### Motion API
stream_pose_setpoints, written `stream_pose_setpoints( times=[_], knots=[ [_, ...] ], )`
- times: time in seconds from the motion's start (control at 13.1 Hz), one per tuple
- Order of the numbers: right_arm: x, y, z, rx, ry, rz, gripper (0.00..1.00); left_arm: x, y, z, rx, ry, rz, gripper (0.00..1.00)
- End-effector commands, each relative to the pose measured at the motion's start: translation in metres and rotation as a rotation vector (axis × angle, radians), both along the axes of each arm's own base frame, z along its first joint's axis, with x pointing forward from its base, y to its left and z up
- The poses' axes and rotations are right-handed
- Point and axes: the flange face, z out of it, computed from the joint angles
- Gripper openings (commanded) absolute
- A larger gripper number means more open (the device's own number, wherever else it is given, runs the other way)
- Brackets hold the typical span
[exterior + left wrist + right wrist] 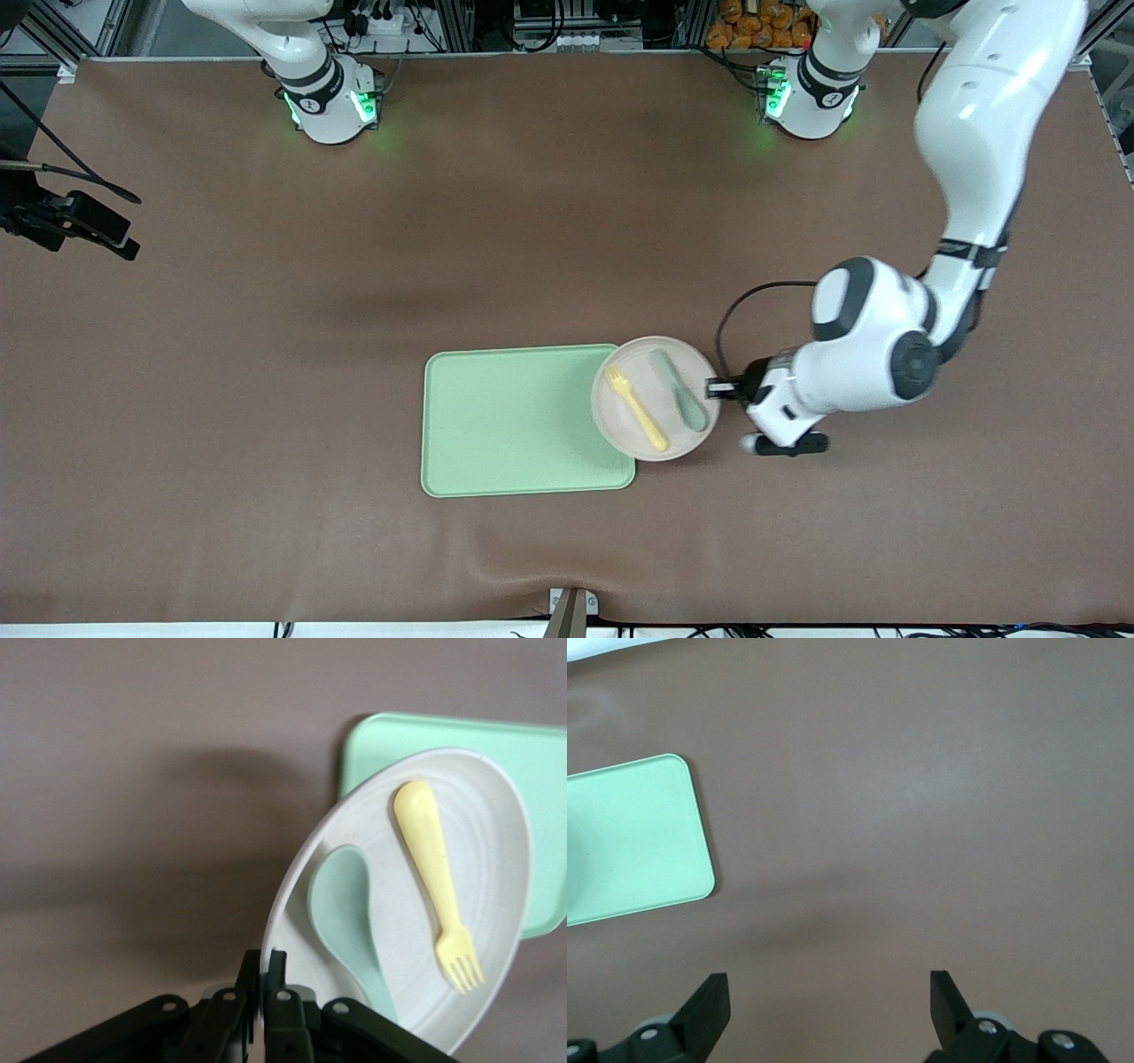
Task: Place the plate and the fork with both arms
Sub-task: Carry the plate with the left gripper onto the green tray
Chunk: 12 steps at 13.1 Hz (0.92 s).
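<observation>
Pale-green tray point(518, 421) sits toward the front-camera edge of the brown table point(266, 354), about midway between the two arms' ends. The cream plate point(640, 368) overlaps the tray's edge on the left arm's side, partly over the tray and partly over bare table, and in the left wrist view it looks tipped. On the plate lie the yellow fork point(635, 408) and a grey-green spoon point(684, 395), side by side, spoon toward the left arm's end. The left gripper point(714, 388) is pinched tight on the plate's rim, right by the spoon. The right gripper point(830, 1001) is at the left edge of the front view; its wrist camera shows the fingers spread wide over bare table, holding nothing, arm just waiting.
</observation>
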Motion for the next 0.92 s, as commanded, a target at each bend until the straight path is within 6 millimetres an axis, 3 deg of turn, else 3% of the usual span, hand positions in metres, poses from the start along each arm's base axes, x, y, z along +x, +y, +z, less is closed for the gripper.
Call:
stream_pose_setpoints(
  times=[0.0,0.23,0.46,0.53,0.84],
  knots=[
    [0.007,-0.005,-0.007,0.014,0.016,0.0,1.0,0.002,-0.038,-0.016,-0.012,-0.028,0.057,0.0],
    [0.031,-0.006,-0.051,0.011,0.086,0.002,1.0,-0.008,-0.08,-0.047,0.022,-0.092,0.129,0.0],
    [0.036,0.001,-0.059,0.0,0.082,0.016,1.0,-0.023,-0.114,-0.073,0.011,-0.107,0.162,0.0],
    [0.042,0.0,-0.073,0.001,0.105,0.014,1.0,-0.028,-0.125,-0.079,0.0,-0.115,0.173,0.0],
    [0.06,0.005,-0.103,0.011,0.111,0.003,1.0,-0.037,-0.141,-0.101,0.009,-0.143,0.197,0.0]
  ],
)
